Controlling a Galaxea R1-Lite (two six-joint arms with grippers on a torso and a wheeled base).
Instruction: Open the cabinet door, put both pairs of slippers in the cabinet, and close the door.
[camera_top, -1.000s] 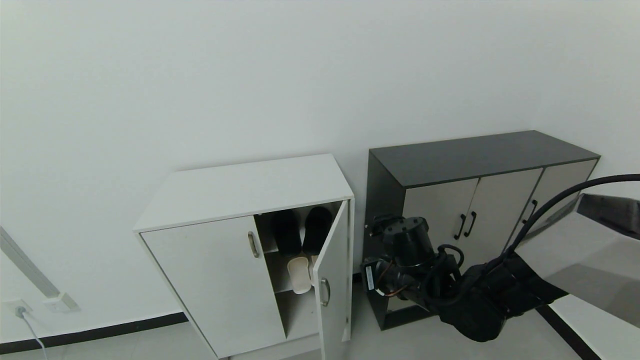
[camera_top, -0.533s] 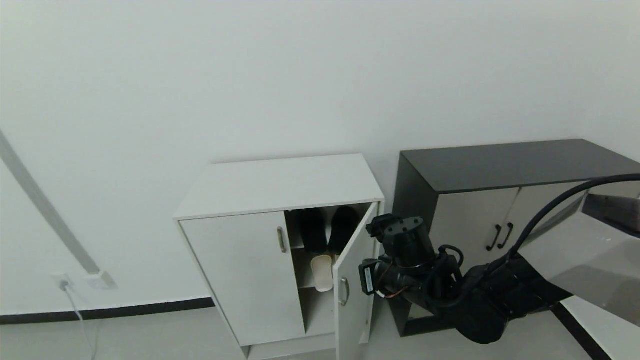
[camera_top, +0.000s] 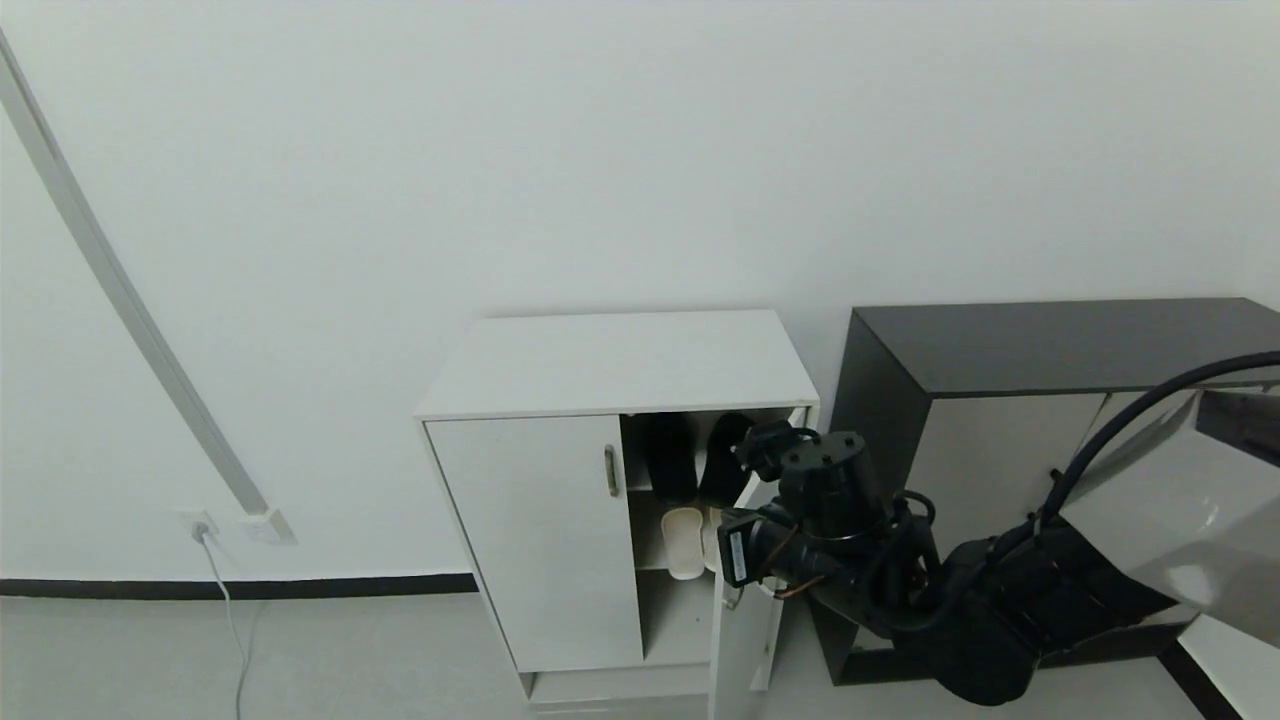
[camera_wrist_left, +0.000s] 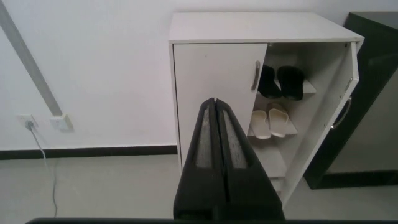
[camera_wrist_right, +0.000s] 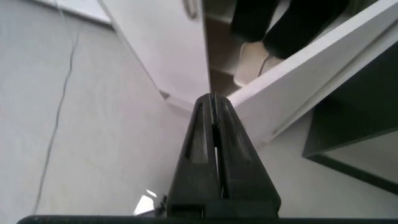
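Head view: a plain white wall (camera_top: 640, 150) takes up most of the scene above a pale grey floor (camera_top: 330, 660), with a black skirting strip (camera_top: 240, 585) where the two meet. Against the wall stands a white two-door cabinet (camera_top: 620, 360), and just beside it on the right is a dark grey low cabinet (camera_top: 1060, 345). The white cabinet's left-hand door (camera_top: 540, 540) is shut, while its right-hand door (camera_top: 745, 650) stands swung out towards the camera. The black right arm (camera_top: 830, 510) reaches in from the right, with its wrist in front of the upper part of that open door. A grey cable duct (camera_top: 130, 300) slants down the wall to a wall socket (camera_top: 197, 522), from which a white cord (camera_top: 235, 640) trails to the floor. Inside the open half, a pair of black slippers (camera_top: 672, 458) stands on the top shelf and a pair of cream-white slippers (camera_top: 685, 528) on the shelf below, toes pointing down. In the right wrist view the right gripper (camera_wrist_right: 214, 98) has its fingers pressed together on nothing, its tip close to the edge of the open door; whether it touches cannot be told. In the left wrist view the left gripper (camera_wrist_left: 215, 101) is likewise pressed together and bare, held well back from the cabinet and facing its front.
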